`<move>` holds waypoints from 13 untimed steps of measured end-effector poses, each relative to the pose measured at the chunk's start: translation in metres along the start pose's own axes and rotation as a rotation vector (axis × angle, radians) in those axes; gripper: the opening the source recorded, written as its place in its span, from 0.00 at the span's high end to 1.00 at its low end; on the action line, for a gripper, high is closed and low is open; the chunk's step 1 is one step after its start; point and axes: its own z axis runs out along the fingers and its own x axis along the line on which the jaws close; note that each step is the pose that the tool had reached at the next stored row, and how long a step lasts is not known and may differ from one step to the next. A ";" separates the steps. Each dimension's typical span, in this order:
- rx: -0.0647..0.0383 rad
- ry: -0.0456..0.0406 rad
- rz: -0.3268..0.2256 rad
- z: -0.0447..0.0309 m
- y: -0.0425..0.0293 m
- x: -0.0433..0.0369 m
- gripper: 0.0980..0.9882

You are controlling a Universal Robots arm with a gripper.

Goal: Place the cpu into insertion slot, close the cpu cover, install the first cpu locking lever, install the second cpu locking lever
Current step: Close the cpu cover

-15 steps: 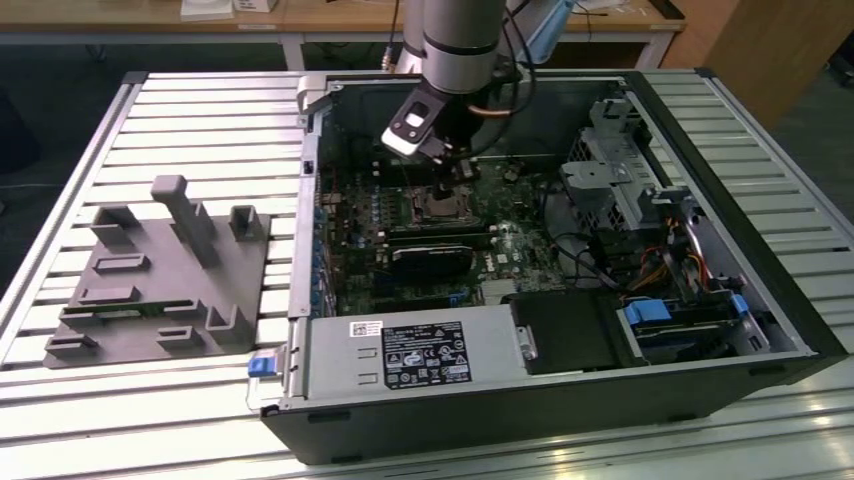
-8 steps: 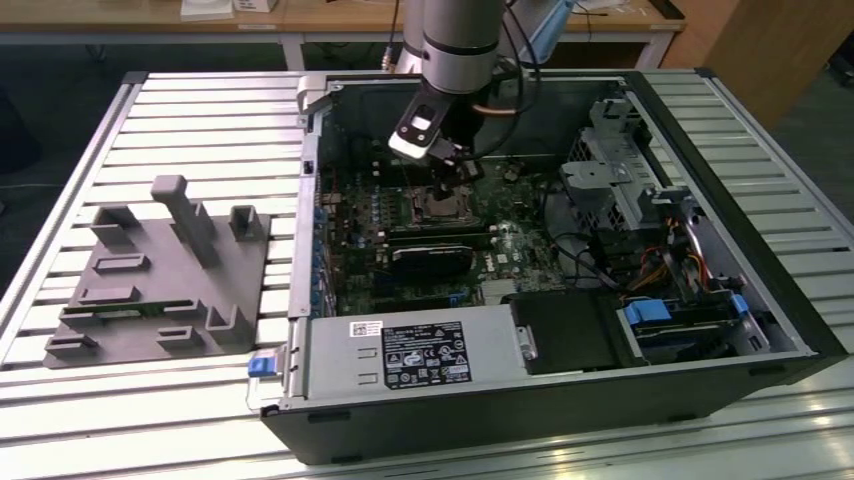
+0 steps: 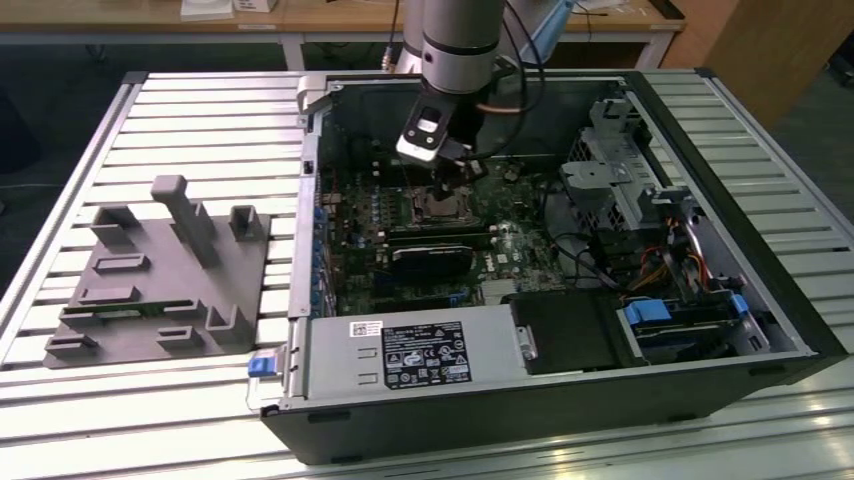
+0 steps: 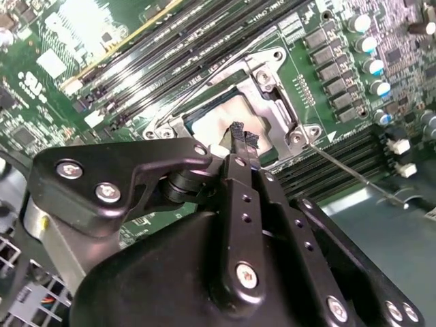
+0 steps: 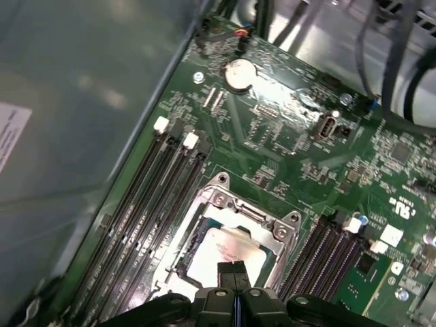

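- One slatted metal counter (image 3: 80, 130) carries everything in the exterior view.
- One open computer case (image 3: 561, 400) lies on it, with one grey block (image 3: 147, 290) at 9 o'clock from the case.
- One arm (image 3: 461, 40) reaches down into the case.
- Both wrist views show one claw (image 4: 242, 136), tips pinched together and holding nothing, just over the cpu (image 4: 208, 122).
- One cpu cover (image 5: 221, 201) lies flat around the cpu in its slot.

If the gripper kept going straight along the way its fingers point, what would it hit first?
Most likely the cpu, whose bare face shows through the window of the cpu cover, right beyond the shut gripper. The gap between them is hard to judge.
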 end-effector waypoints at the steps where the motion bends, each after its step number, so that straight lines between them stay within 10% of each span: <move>1: 0.000 -0.0002 -0.014 0.0000 0.0000 0.0000 0.99; 13: -0.002 -0.0021 -0.201 0.0000 0.0000 0.0000 0.99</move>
